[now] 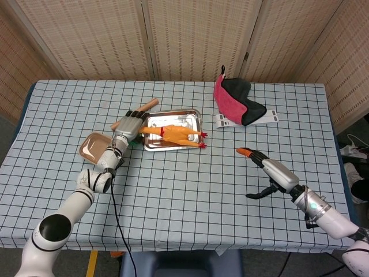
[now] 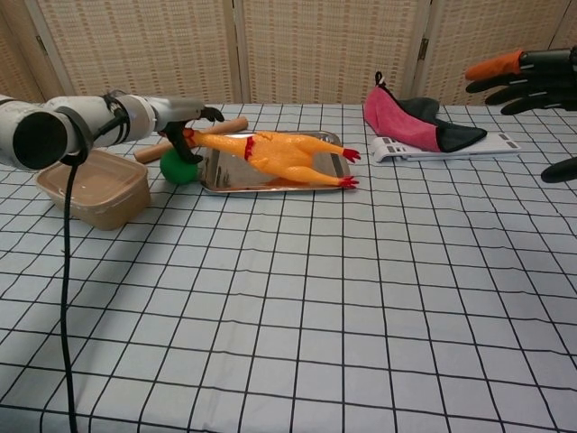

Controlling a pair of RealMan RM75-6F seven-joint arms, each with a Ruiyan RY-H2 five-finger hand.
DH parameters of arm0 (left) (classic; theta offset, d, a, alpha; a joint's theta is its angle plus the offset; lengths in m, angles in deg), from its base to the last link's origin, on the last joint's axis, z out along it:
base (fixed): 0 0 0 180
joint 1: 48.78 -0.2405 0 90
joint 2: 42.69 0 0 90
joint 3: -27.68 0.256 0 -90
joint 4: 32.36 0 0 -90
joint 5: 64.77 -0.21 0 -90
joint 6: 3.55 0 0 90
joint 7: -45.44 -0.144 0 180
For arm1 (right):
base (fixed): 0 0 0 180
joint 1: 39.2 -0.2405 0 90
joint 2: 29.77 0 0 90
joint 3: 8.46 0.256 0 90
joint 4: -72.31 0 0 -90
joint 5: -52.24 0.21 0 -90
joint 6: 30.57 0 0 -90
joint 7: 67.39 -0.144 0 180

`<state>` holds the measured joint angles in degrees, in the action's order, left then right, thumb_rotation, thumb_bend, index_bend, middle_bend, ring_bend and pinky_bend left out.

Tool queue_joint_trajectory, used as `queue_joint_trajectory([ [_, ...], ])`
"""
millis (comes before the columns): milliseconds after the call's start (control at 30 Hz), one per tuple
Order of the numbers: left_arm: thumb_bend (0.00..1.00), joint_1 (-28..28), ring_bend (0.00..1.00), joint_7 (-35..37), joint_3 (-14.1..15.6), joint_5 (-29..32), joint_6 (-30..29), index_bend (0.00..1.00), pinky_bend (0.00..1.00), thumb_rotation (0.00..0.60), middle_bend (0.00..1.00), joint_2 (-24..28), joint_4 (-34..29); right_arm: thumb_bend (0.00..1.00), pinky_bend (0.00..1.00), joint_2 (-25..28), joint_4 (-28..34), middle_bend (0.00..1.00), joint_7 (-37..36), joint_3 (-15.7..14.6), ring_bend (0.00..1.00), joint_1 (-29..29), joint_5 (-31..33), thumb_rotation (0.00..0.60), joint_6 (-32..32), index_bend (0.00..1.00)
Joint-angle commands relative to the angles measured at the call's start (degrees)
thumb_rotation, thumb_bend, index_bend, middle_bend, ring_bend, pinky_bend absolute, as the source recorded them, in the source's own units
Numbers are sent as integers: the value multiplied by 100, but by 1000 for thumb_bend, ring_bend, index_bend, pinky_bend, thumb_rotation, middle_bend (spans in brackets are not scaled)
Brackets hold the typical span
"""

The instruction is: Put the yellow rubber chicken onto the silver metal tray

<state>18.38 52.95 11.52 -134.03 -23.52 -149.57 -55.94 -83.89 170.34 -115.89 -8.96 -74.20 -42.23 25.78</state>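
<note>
Lying on the silver metal tray (image 2: 216,176), the yellow rubber chicken (image 2: 275,153) looks light, soft, floppy; take it mid-body. Left hand (image 1: 128,123) at its head, grasp indeterminable; right hand (image 1: 266,173) spread wide, empty.

Even overhead light is filling both views brightly; the tray (image 2: 219,168) is glinting faintly, shadows are lying soft, focus is holding sharp.

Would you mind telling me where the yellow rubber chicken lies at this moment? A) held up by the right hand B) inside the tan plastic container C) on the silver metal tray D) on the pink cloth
C: the yellow rubber chicken lies along the silver metal tray, its head at the left hand.
</note>
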Motion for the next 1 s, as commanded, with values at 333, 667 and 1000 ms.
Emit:
queue_joint_trajectory([
  [333, 350, -337, 0, -591, 245, 1547, -34, 0, 0, 600, 0, 3071, -4804, 43, 0, 326, 418, 0, 10, -128, 0, 186, -237, 600, 376, 0],
  [667, 350, -2295, 0, -1256, 1072, -354, -3895, 0, 0, 600, 0, 4002, -7619, 44, 0, 283, 633, 0, 1379, -306, 0, 896, -161, 600, 1129, 0],
  [1000, 375, -4782, 0, -1380, 2576, -1769, -6596, 0, 0, 600, 0, 4039, -7342, 43, 0, -130, 865, 0, 5422, -531, 0, 2177, 1184, 600, 1911, 0],
])
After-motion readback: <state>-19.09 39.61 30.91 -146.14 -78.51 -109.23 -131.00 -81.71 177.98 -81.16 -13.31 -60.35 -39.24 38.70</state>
